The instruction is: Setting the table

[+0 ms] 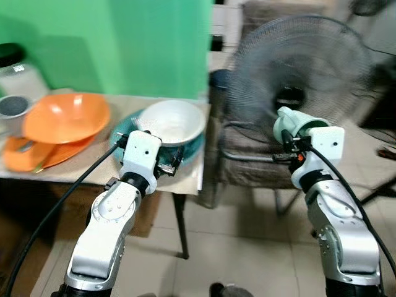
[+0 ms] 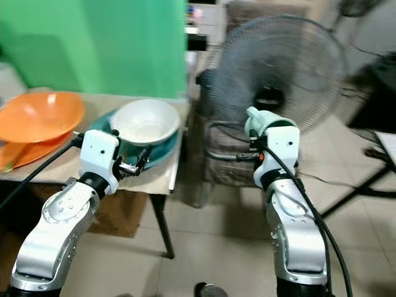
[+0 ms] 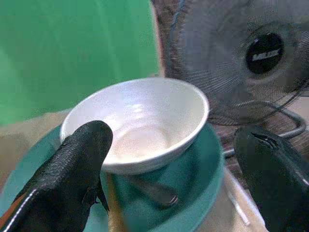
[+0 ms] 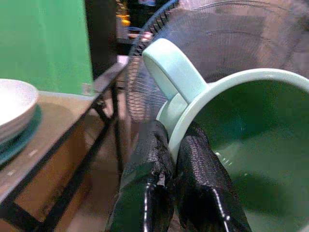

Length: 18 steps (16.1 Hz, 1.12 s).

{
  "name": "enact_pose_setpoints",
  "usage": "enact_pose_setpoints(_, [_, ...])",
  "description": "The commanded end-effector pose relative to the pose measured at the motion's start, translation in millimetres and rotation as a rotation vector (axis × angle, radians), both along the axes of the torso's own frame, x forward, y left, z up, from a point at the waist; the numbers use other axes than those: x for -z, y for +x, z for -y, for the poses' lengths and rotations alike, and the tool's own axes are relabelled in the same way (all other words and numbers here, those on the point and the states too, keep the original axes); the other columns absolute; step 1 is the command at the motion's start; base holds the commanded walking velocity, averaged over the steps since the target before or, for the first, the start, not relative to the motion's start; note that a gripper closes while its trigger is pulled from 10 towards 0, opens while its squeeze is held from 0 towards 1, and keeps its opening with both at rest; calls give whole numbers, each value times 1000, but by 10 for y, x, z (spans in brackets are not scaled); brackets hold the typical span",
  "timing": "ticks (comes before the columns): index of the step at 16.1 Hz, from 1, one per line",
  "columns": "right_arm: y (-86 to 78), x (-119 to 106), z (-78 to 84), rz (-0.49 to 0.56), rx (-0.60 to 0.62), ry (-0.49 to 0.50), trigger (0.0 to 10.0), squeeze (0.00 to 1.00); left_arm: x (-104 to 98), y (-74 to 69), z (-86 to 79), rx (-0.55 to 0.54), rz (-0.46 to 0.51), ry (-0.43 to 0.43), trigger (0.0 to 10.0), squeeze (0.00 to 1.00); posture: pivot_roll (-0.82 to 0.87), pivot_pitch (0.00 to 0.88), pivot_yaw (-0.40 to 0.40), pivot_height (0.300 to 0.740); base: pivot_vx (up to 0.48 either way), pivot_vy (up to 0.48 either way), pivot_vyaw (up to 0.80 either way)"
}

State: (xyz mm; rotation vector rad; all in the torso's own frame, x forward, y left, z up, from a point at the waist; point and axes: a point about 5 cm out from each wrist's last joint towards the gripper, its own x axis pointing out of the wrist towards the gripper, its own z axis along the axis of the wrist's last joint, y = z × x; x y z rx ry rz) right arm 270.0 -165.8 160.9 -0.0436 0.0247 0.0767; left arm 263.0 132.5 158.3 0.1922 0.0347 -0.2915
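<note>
A white bowl [image 1: 173, 120] stands on a teal plate [image 1: 197, 146] at the right end of the table [image 1: 183, 183]. A spoon [image 3: 155, 191] lies on the plate beside the bowl. My left gripper [image 3: 174, 134] is open just in front of the bowl, one black finger [image 3: 72, 174] on each side, touching nothing. My right gripper [image 4: 177, 151] is shut on the rim of a mint green mug [image 1: 296, 122] close to its handle [image 4: 173, 68]. It holds the mug in the air, off the table's right end and in front of a fan.
An orange bowl [image 1: 65, 114] and an orange plate [image 1: 36, 156] lie on the left of the table, with a black-lidded jar [image 1: 17, 69] behind them. A large standing fan [image 1: 303, 65] is close to the right of the table. Tiled floor lies below.
</note>
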Motion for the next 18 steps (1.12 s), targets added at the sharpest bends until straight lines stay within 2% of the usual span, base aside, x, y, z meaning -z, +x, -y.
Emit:
enact_pose_setpoints(1, [18,-22,-41,6,-3,-16,10000,0,-36,32,-23,-19,19,6,10000,0,51,0,13,740,0,0,-800])
enact_pose_setpoints(7, [38,16,-123,-49,-46,7,10000,0,-71,45,-115,-103,57,43,10000,0,64,0,-6,740,0,0,-800])
enact_pose_setpoints(8, [45,35,-137,-57,-47,6,10000,0,-81,33,-136,-108,67,61,10000,0,74,0,-11,740,0,0,-800])
enact_pose_setpoints(14, [55,-13,-174,-44,-72,-2,10000,0,-72,17,-182,-81,43,30,10000,0,62,0,-13,740,0,0,-783])
enact_pose_setpoints(18, [67,-43,-235,-8,-96,-74,10000,0,-76,43,-181,-71,39,32,10000,0,61,0,-2,740,213,0,0])
